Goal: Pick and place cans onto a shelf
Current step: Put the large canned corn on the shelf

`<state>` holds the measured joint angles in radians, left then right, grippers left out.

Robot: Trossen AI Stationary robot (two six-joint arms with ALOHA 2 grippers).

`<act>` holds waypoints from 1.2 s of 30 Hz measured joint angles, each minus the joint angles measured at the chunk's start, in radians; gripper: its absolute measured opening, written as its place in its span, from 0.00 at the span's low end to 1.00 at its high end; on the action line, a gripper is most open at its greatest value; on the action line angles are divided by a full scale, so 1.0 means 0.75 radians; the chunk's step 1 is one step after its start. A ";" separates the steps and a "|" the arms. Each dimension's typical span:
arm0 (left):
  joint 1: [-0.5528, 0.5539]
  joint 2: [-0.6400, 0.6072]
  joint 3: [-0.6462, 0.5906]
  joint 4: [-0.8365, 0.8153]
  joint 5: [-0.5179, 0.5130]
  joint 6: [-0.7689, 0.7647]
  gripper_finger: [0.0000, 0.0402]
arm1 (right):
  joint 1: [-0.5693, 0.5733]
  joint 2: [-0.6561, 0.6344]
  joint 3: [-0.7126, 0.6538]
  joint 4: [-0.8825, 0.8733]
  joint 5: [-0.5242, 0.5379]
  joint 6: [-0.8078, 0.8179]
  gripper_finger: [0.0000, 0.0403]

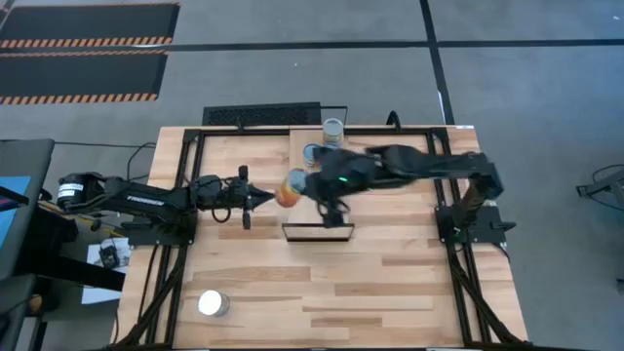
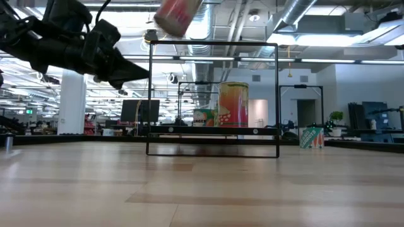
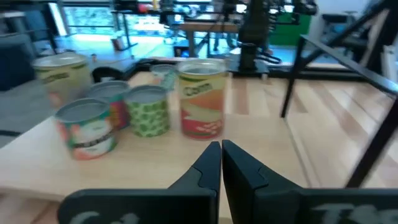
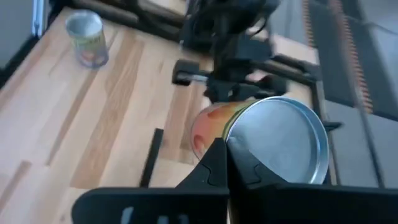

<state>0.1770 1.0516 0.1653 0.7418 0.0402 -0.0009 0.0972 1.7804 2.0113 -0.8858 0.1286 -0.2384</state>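
Clenched tight against the lens, right gripper [image 4: 225, 149], a can's rim between its fingers. Hanging from it, tilted orange can [image 4: 261, 140], airborne over the tabletop [image 1: 390, 283] at one end of the shelf [image 1: 298, 211]. Pinned by the rim at the fingertips, not loose. From table height, seen riding high above the black frame [image 2: 150, 94], label blurred. Off to the left, left gripper [image 1: 248, 201], clamped shut on nothing, aimed at the shelf and waiting.

Well past halfway, by the look of it: five or six shelved cans [image 3: 146, 111] already grouped upright on the board, a few touching. Left to do: landing the orange can, then fetching the lone can [image 1: 213, 303] from a tabletop corner on the left arm's side, well apart from everything else.

Smooth pale wood for the shelf, thin black metal tubing around it. Wider butcher-block planks, streaked light and dark, for the table. Plain cylinders throughout, with flat bright tin lids, raised rims and glossy wraps in orange, green and cream. Slick sides, likely to slip under a light pinch.
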 joint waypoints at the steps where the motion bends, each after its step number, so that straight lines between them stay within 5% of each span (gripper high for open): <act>1: 0.016 -0.013 -0.010 -0.002 0.001 -0.003 0.01 | -0.033 0.023 0.000 0.004 -0.037 -0.030 0.01; 17: 0.056 -0.103 -0.034 -0.051 0.008 -0.006 0.01 | -0.203 0.325 -0.001 -0.209 -0.149 -0.205 0.01; 36: 0.056 -0.103 -0.034 -0.043 0.008 -0.018 0.01 | -0.214 0.402 -0.017 -0.236 -0.137 -0.151 0.01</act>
<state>0.2188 0.9741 0.1398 0.7097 0.0460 -0.0141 -0.0635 2.0822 1.9987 -1.0630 0.0262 -0.3520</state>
